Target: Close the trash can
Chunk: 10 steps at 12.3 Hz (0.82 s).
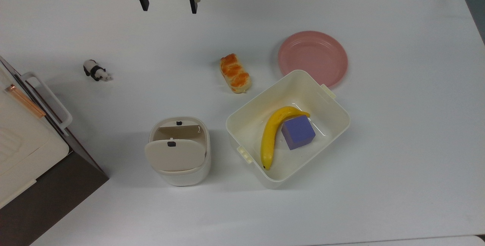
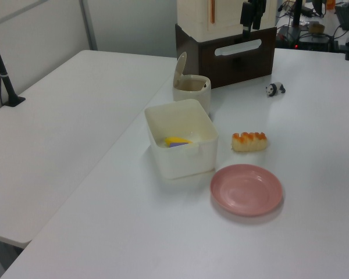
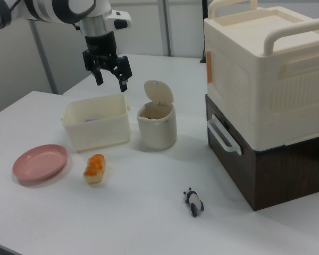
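**Lid up, claw waiting high over a white counter**

A plain white counter (image 1: 398,155) carries everything. Going across the top view from its left: the big white-and-brown appliance (image 1: 26,143) at the edge, a toy panda (image 1: 96,71), then the trash can (image 1: 180,151), its hinged lid (image 1: 176,155) tipped up so the mouth is uncovered. Just beside it, on the top view's right, sits the larger tub (image 1: 261,109) holding a banana (image 1: 271,134) and a purple block (image 1: 298,132). A bread roll (image 1: 235,73) and a pink plate (image 1: 313,58) lie farther back.

The claw (image 1: 169,5) hangs empty with its fingers spread, well apart from the trash can, likely because closing has not begun; pushing the lid should need no grip.

The right view shows the lid (image 3: 158,92) standing nearly upright above the rim, which the top view flattens. The left view shows its thin edge (image 2: 180,67) and the hinge side facing away from the appliance.
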### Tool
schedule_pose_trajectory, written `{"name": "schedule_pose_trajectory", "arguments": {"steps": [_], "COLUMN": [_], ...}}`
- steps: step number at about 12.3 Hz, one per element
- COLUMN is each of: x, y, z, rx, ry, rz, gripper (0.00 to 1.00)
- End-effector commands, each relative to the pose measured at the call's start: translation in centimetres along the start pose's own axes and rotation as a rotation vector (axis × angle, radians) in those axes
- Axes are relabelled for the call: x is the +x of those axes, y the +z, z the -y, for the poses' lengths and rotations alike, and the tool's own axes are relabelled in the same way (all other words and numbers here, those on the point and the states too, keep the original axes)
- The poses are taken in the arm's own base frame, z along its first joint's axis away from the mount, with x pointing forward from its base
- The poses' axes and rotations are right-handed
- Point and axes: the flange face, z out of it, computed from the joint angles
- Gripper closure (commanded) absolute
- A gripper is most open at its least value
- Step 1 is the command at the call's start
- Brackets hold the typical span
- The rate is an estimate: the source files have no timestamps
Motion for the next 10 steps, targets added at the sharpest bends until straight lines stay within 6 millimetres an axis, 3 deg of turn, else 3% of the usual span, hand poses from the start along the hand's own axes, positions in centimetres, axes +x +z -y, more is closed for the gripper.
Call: {"name": "schedule_pose_trajectory", "arguments": {"steps": [1,10], "x": [-0.73,-0.79], "y": [0.06,0.11], "z": [0.00,-0.09], "rx": [-0.002,-0.003], "ry": [-0.012,-0.044], "rz": [-0.004,0.002], "gripper": [0.00,0.00]}}
